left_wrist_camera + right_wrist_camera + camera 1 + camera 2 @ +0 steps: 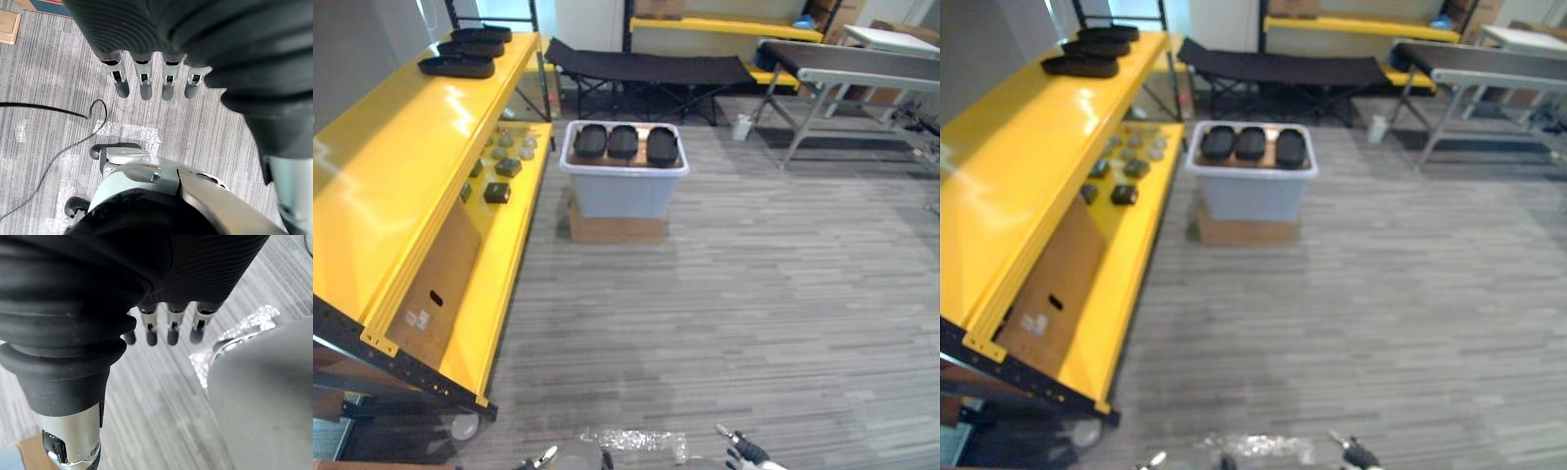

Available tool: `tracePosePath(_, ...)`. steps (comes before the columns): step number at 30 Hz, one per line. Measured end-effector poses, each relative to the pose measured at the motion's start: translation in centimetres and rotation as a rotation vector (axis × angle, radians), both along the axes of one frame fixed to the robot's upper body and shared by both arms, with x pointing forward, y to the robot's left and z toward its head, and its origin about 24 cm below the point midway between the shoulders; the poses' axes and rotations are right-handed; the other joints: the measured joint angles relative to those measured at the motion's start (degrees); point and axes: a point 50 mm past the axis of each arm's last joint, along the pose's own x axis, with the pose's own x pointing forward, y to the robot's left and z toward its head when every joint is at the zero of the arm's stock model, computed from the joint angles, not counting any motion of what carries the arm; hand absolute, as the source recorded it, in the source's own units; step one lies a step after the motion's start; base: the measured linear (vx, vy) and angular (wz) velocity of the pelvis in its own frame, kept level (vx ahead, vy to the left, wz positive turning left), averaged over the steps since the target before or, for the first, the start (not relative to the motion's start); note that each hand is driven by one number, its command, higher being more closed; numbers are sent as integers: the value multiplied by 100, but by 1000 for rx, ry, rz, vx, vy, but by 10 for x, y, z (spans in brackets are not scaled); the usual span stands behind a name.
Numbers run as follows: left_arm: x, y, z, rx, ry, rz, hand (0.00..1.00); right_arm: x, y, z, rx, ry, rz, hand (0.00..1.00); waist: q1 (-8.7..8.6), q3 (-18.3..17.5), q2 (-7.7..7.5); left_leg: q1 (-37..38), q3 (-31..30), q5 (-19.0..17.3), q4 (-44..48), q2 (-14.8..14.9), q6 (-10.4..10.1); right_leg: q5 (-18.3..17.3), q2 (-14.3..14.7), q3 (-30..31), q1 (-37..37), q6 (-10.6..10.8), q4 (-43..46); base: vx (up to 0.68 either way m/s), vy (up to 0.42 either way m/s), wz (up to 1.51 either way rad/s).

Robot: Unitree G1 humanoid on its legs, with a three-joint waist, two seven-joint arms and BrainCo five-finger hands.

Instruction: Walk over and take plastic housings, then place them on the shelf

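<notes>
both hands hang low at the near edge of the scene and hold nothing: the left hand (145, 83) and the right hand (173, 328) each show straight, loosely spread fingers pointing down at the grey striped floor.

the task's things are well apart from them. three black oval plastic housings (623, 142) lie side by side across the top of a pale grey plastic bin (622, 191), which stands on a low brown box (618, 228) in the far middle. more black oval housings (457, 66) already sit at the far end of the long yellow metal shelf (401, 186) on the left.

the walk itself looks like the first risk: the shelf's near corner juts out on the left, and drifting that way could clip it. stopping too late could knock the bin off its narrow box. the housings look smooth and rounded, so a shallow hold could let one slip. they may rest on a lid or on a stack below; i cannot tell, so pressing down might tip them. small dark parts (497, 192) lie on the lower shelf board, and a low placement could disturb them.
</notes>
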Motion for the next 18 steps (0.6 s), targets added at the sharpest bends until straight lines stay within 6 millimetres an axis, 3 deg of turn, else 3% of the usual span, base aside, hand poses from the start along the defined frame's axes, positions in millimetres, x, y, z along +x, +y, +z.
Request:
tracePosePath(2, 6, 1, 1, 11, -13, -2, 0, 3, 0, 1, 4, 1, 1, 0, -4, 8, 23, -306, -70, -134, 310, 59, 53, -155, 7, -23, -300, 32, 344, 2, 49, 10)
tracePosePath(4, 16, 3, 3, 33, -30, -3, 0, 9, -1, 2, 7, -5, 0, 0, 0, 136, -21, -579, -125, -397, 757, 97, 155, -456, -96, -36, -745, 81, 1347, 14, 49, 12)
tracePosePath(5, 19, 4, 4, 40, -36, -3, 0, 13, -2, 3, 13, -21, -16, 0, 8, 263, -16, -572, -150, -544, 985, 150, 157, -487, -181, 40, -1064, 68, 2195, 25, 40, 3)
tracePosePath(7, 19, 6, 4, 47, -35, -6, 0, 15, -1, 4, 25, -33, -41, 0, -32, 384, -41, -446, -263, -698, 1141, 162, 141, -532, -270, 72, -1371, 44, 3062, 78, -14, 21)
tracePosePath(8, 20, 9, 5, 53, -38, -8, 0, 10, -1, 3, 35, -15, -60, 0, -9, 431, -125, -285, -288, -741, 1105, 167, 109, -638, -251, 94, -1395, 75, 3060, 119, -77, 23)
tracePosePath(11, 21, 6, 5, 34, -25, 7, 0, -6, -3, -1, 57, 20, -144, 0, 7, 429, -121, -194, -395, -768, 901, 184, 56, -600, -154, 143, -1672, 139, 2058, 153, -111, 15)
tracePosePath(12, 23, 6, 5, 29, -24, 13, 0, -15, -3, -3, 64, 48, -170, 0, 0, 434, -110, -148, -394, -758, 773, 184, 32, -466, -135, 199, -1786, 220, 1515, 190, -75, 2)
tracePosePath(15, 16, 4, 3, 26, 8, 38, 0, -57, 3, -10, 95, 163, -257, 0, -41, 438, -62, 288, -390, -934, 487, 194, -208, 246, -137, 214, -1855, 128, 520, 296, -132, 1)
tracePosePath(17, 15, 3, 3, 18, 14, 55, 0, -77, 7, -12, 98, 225, -241, 0, -71, 392, -4, 676, -412, -1089, 287, 239, -354, 567, -52, 368, -1816, 11, 757, 445, -215, 3)
tracePosePath(18, 17, -1, 2, 9, 18, 65, 0, -85, 7, -12, 100, 249, -239, 0, -111, 318, 99, 848, -420, -1171, 151, 336, -466, 618, 19, 387, -1864, -82, 1047, 528, -234, 4)
